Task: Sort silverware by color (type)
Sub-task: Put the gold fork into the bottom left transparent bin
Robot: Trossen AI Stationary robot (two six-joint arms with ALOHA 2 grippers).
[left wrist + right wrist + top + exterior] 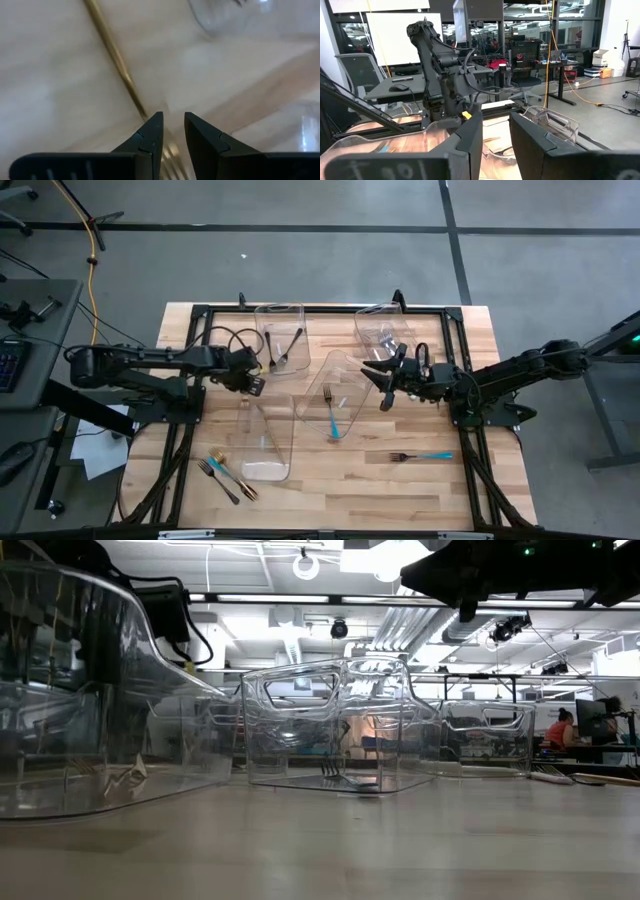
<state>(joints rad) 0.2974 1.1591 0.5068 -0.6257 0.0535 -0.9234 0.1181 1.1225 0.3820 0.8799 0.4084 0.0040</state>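
My left gripper [252,384] [172,117] hangs over the table between the clear bins, pointing steeply down, part open above a gold fork [112,50]. My right gripper [380,385] [495,117] hovers level over the right rim of the middle bin [345,360], open, with nothing between its fingers. Two black forks [280,350] lie in the far-left bin [281,310]. A teal-handled fork [331,418] lies in the middle bin. Another teal-handled fork [420,455] lies flat on the table at the near right. A few utensils [225,472] lie on the table at the near left. My left gripper has the gold fork's tine end [172,155] below its two fingertips, and the neck [142,111] passes behind one fingertip. The fingers come from above, slanting down. The handle sticks out past the fingertips at a slant; its free end is out of frame.
A fourth clear bin [265,470] lies at the near left, right below my left gripper. The far-right bin [385,315] stands behind my right gripper. A black frame [200,315] runs around the table. Bare wood [400,500] lies along the near edge.
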